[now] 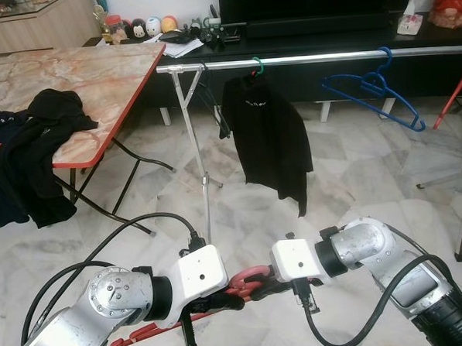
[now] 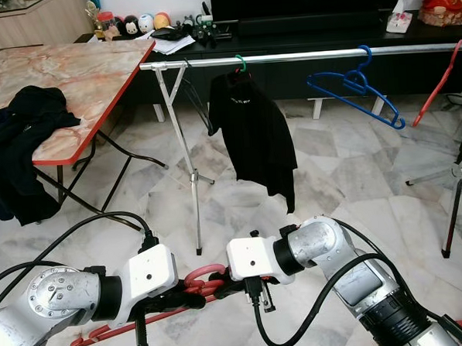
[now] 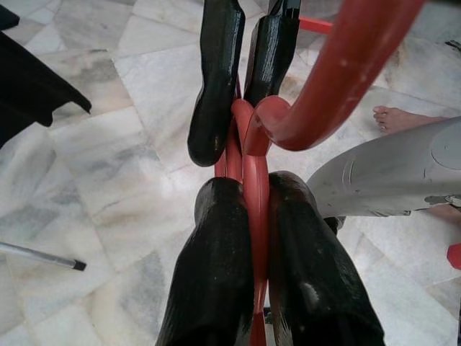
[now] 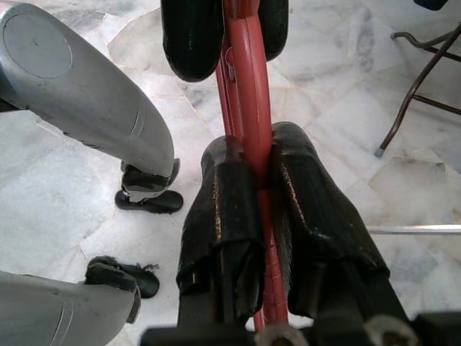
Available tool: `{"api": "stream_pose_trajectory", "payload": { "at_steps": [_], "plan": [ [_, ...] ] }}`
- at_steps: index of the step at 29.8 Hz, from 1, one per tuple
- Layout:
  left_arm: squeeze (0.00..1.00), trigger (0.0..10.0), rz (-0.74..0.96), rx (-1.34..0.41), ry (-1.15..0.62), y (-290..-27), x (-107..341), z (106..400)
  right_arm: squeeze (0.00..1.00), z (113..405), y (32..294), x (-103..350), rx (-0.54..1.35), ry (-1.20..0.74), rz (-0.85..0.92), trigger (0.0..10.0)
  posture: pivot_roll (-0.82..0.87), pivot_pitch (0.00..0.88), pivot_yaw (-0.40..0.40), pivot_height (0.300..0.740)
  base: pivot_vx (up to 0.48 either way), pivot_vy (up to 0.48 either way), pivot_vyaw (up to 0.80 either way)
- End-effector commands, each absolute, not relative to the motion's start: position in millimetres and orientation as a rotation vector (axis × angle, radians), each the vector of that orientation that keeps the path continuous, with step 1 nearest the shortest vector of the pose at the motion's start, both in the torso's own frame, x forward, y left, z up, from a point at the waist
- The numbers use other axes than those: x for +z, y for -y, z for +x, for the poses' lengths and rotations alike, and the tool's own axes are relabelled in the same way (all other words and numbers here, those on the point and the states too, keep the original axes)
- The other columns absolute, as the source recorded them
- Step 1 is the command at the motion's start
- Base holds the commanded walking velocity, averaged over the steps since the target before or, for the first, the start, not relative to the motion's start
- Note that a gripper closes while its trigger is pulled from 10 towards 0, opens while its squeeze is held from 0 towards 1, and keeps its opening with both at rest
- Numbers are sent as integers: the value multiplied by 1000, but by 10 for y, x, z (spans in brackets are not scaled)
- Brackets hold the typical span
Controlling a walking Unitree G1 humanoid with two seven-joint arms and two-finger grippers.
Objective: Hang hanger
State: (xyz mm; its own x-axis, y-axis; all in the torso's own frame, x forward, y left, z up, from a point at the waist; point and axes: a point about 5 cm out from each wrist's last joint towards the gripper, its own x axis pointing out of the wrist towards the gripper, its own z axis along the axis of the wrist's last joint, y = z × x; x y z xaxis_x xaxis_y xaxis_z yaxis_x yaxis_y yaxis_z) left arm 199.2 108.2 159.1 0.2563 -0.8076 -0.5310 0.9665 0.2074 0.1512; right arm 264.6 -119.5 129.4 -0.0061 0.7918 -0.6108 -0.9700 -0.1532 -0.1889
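A red plastic hanger (image 1: 250, 281) is held low in front of me, over the marble floor, by both grippers. My left gripper (image 3: 256, 186) is shut on the hanger's neck just below the hook. My right gripper (image 4: 259, 140) is shut on the same red bar from the opposite side, its fingertips almost touching the left ones. The hanger's body (image 1: 139, 337) trails down to my left. Ahead, at about chest height, runs the silver clothes rail (image 1: 318, 57).
On the rail hang a black garment (image 1: 269, 140) on a green hanger and an empty blue hanger (image 1: 375, 89); another red hanger (image 2: 436, 85) leans at its right end. A marble-top folding table (image 1: 94, 75) with black clothes (image 1: 28, 145) stands left. A person's bare foot (image 3: 396, 117) is nearby.
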Motion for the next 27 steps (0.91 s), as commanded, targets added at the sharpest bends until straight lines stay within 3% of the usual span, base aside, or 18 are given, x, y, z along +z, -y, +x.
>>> {"api": "stream_pose_trajectory", "payload": {
  "at_steps": [1, 4, 5, 6, 11, 12, 20, 21, 22, 23, 24, 25, 26, 27],
  "plan": [
    [0, 0, 512, -1275, -362, -1086, 1615, 2002, 1000, 2635, 1144, 1367, 1610, -285, -684, 10000, -13, 44, 46, 740, 0, 0, 0],
    [0, 0, 513, -1275, -362, -1088, 1617, 2003, 1000, 2649, 1144, 1355, 1593, -282, -698, 10000, -14, 45, 47, 740, 0, 0, 0],
    [0, 0, 513, -1275, -362, -1088, 1617, 2003, 949, 2639, 1146, 1352, 1603, -287, -700, 10000, -14, 45, 47, 740, 0, 0, 0],
    [0, 0, 513, -1274, -361, -1087, 1618, 2003, 51, 2630, 1148, 1347, 1610, -288, -706, 10000, -14, 45, 47, 740, 0, 0, 0],
    [0, 0, 516, -1273, -360, -1087, 1619, 2004, 0, 2614, 1161, 1319, 1623, -300, -737, 9843, -14, 45, 47, 740, 0, 0, 0],
    [0, 0, 516, -1274, -359, -1088, 1620, 2003, 0, 2613, 1162, 1323, 1624, -301, -733, 0, -13, 46, 48, 740, 0, 0, 0],
    [0, 0, 520, -1272, -353, -1086, 1629, 2009, 0, 2609, 1161, 1328, 1625, -296, -732, 0, -14, 46, 48, 740, 0, 0, 0],
    [0, 2824, 527, -1264, -347, -1087, 1635, 2021, 0, 2631, 1155, 1333, 1605, -277, -751, 10000, -12, 45, 48, 740, 0, 0, 0],
    [0, 2824, 532, -1261, -341, -1086, 1639, 2025, 0, 2637, 1154, 1329, 1601, -280, -748, 10000, -12, 45, 48, 740, 0, 0, 0],
    [0, 7647, 536, -1258, -335, -1084, 1643, 2029, 0, 2636, 1153, 1326, 1604, -282, -746, 10000, -12, 45, 48, 740, 0, 0, 0],
    [0, 10000, 536, -1260, -334, -1082, 1645, 2028, 0, 2630, 1151, 1324, 1611, -286, -741, 10000, -12, 45, 48, 740, 0, 0, 0],
    [0, 10000, 535, -1264, -335, -1082, 1646, 2024, 0, 2627, 1143, 1330, 1614, -284, -735, 8902, -10, 46, 48, 740, 0, 0, 0],
    [0, 10000, 535, -1267, -336, -1082, 1646, 2021, 0, 2625, 1137, 1333, 1615, -282, -730, 8902, -10, 46, 48, 740, 0, 0, 0],
    [0, 10000, 533, -1269, -336, -1080, 1648, 2018, 0, 2621, 1130, 1337, 1618, -281, -723, 0, -10, 46, 49, 740, 0, 0, 0]
  ]
}}
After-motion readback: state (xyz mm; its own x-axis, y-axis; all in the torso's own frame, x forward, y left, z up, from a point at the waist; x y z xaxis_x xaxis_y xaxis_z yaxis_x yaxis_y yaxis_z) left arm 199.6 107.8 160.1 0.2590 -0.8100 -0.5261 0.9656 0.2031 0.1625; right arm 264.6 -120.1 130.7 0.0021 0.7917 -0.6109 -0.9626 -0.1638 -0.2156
